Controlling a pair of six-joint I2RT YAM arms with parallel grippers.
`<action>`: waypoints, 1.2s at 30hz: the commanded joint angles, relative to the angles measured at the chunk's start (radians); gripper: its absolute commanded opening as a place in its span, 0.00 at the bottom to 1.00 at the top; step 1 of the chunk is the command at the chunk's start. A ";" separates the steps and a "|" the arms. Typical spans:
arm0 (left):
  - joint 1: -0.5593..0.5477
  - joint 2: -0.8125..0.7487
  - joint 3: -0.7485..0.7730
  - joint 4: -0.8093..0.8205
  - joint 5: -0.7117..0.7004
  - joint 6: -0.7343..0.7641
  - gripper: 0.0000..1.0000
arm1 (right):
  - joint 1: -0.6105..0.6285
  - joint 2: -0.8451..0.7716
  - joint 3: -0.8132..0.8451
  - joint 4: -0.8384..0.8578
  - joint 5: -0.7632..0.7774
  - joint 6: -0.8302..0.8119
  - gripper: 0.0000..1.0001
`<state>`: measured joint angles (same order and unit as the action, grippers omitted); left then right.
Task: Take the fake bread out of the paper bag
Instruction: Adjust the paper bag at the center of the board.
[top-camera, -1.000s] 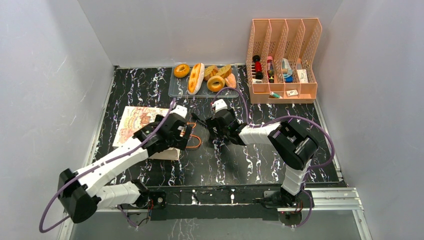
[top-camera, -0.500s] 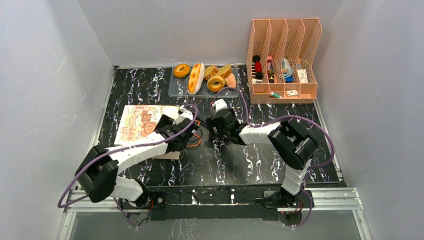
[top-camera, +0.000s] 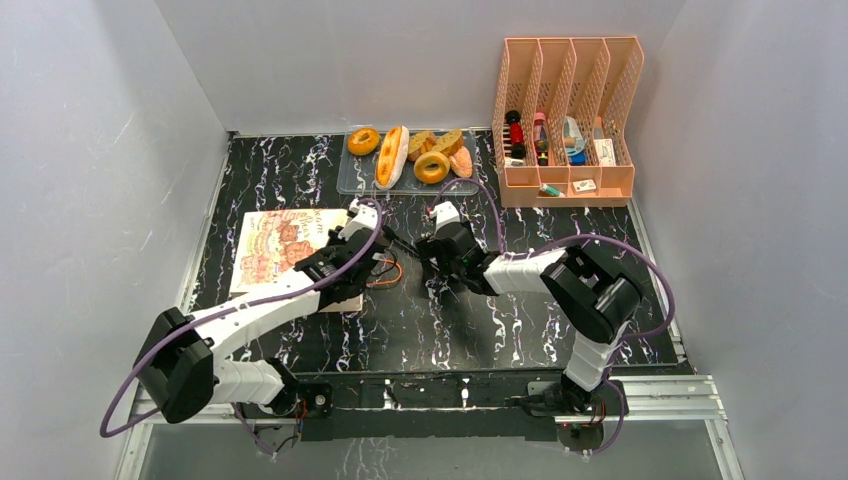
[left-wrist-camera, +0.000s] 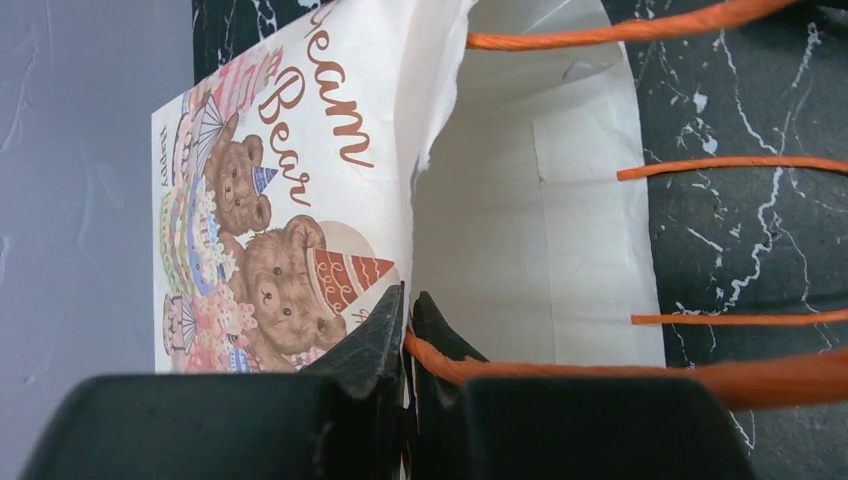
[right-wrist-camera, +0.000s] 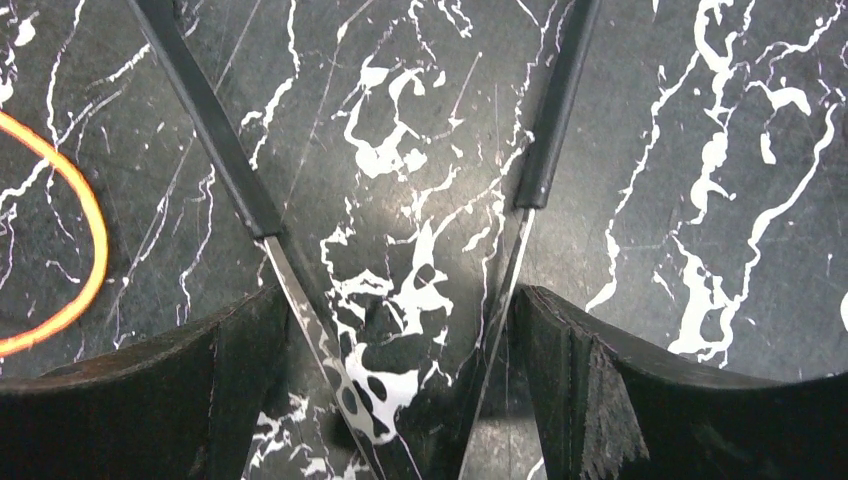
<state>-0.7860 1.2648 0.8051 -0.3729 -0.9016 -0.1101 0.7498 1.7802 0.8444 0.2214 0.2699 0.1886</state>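
The paper bag (top-camera: 275, 245) lies flat on the left of the table, bear print up (left-wrist-camera: 290, 200), its mouth toward the centre. My left gripper (top-camera: 352, 240) (left-wrist-camera: 408, 312) is shut on the bag's upper rim, beside an orange cord handle (left-wrist-camera: 560, 372). What shows of the bag's inside is bare white paper. The fake bread (top-camera: 392, 155) lies on a clear plastic tray (top-camera: 345, 178) at the back: two doughnuts, a long roll, slices and a bun. My right gripper (top-camera: 428, 245) (right-wrist-camera: 400, 330) holds metal tongs (right-wrist-camera: 235, 170), whose open tips have nothing between them.
A peach file organiser (top-camera: 565, 120) with small items stands at the back right. An orange handle loop (top-camera: 388, 275) (right-wrist-camera: 85, 255) lies on the black marbled table (top-camera: 500, 330) between the two grippers. Grey walls close in on three sides.
My left gripper, open a second ago, has closed on the bag's upper rim, and its arm has shifted a little toward the back. The right arm has barely moved.
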 joint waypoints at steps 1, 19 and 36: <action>0.037 -0.046 0.043 -0.011 -0.023 -0.029 0.00 | -0.004 -0.069 -0.031 0.014 0.015 -0.001 0.84; 0.186 -0.302 0.326 -0.099 0.076 -0.181 0.00 | -0.003 -0.182 -0.090 0.023 0.066 0.047 0.83; 0.224 -0.354 0.331 -0.145 0.391 -0.618 0.00 | 0.005 -0.359 -0.004 -0.031 0.012 0.071 0.84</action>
<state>-0.5709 0.9337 1.1481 -0.5343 -0.6292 -0.5884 0.7498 1.4303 0.7712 0.1780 0.3122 0.2527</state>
